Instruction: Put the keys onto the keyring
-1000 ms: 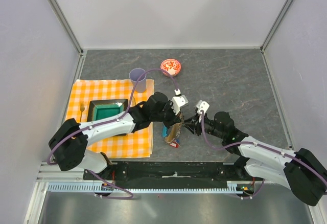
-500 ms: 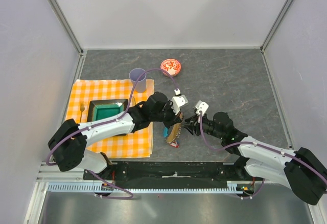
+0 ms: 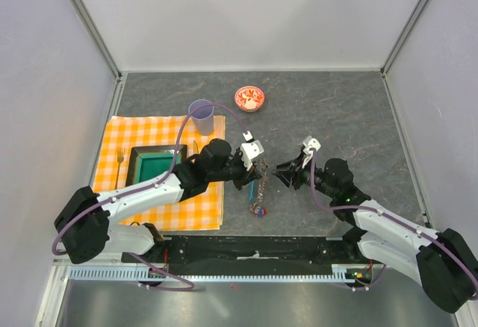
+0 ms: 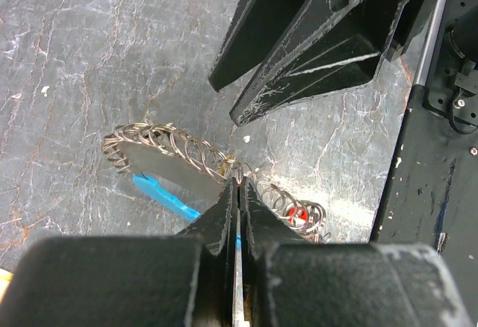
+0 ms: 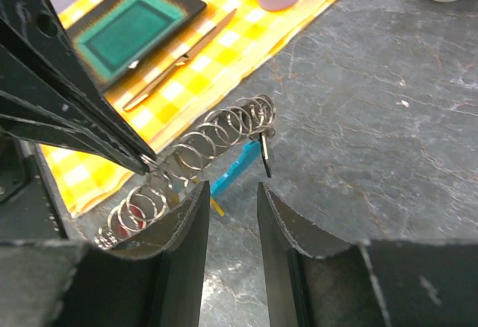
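The keyring (image 3: 260, 185) shows as a stretched coil of thin wire loops with a light-blue piece (image 3: 252, 190). My left gripper (image 3: 256, 170) is shut on its wire near the middle of the coil (image 4: 187, 148). In the left wrist view the jaws (image 4: 239, 184) pinch the wire; the blue piece (image 4: 160, 192) and a red-tagged key (image 4: 297, 213) hang on it. In the right wrist view a black-tagged key (image 5: 265, 155) and a yellow tag (image 5: 218, 206) hang by the blue piece (image 5: 235, 166). My right gripper (image 3: 279, 172) is open and empty, just right of the coil (image 5: 202, 144).
A yellow checked cloth (image 3: 127, 129) at the left bears a green plate (image 3: 155, 164), a fork (image 3: 119, 161) and a table knife (image 5: 179, 58). A lilac cup (image 3: 201, 112) stands at its far corner. A small red patterned bowl (image 3: 249, 98) sits behind.
My right gripper has backed off to the right, away from the keys, and stands open. My left gripper has risen a little, and the ring's coil now hangs stretched out from it.
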`<state>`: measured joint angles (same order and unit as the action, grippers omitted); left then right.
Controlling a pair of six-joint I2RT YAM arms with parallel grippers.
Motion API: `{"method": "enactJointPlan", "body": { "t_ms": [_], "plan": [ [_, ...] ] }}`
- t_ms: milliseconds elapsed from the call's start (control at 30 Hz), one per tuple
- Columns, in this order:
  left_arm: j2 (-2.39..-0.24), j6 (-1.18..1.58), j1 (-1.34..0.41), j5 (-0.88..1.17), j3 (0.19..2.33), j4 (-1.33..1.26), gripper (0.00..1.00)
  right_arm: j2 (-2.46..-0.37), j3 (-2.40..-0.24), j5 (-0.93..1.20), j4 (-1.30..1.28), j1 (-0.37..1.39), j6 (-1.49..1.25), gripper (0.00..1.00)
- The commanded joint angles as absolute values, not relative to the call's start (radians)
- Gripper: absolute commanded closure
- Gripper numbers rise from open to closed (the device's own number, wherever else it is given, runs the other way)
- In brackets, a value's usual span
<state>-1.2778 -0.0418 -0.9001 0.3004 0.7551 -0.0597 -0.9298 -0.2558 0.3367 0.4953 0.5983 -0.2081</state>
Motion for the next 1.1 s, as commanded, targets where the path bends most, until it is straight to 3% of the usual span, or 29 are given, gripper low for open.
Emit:
{"method": "enactJointPlan", "body": {
  "t_ms": [0, 567, 900, 1067],
  "plan": [
    [-1.241, -0.038, -0.896, 0.345, 0.739, -0.199, 0.98, -0.948, -0.267, 0.494, 0.609, 0.568, -0.299, 0.61],
    [-1.203, -0.028, -0.891, 0.4, 0.695, -0.3, 0.98, -1.023, -0.265, 0.566, 0.67, 0.566, -0.345, 0.67],
    [-1.158, -0.034, -0.887, 0.48, 0.586, -0.504, 0.98, -1.061, -0.271, 0.666, 0.738, 0.557, -0.383, 0.99],
    [-1.203, -0.032, -0.887, 0.547, 0.575, -0.61, 0.98, -1.098, -0.296, 0.756, 0.776, 0.555, -0.407, 1.0]
  ]
}}
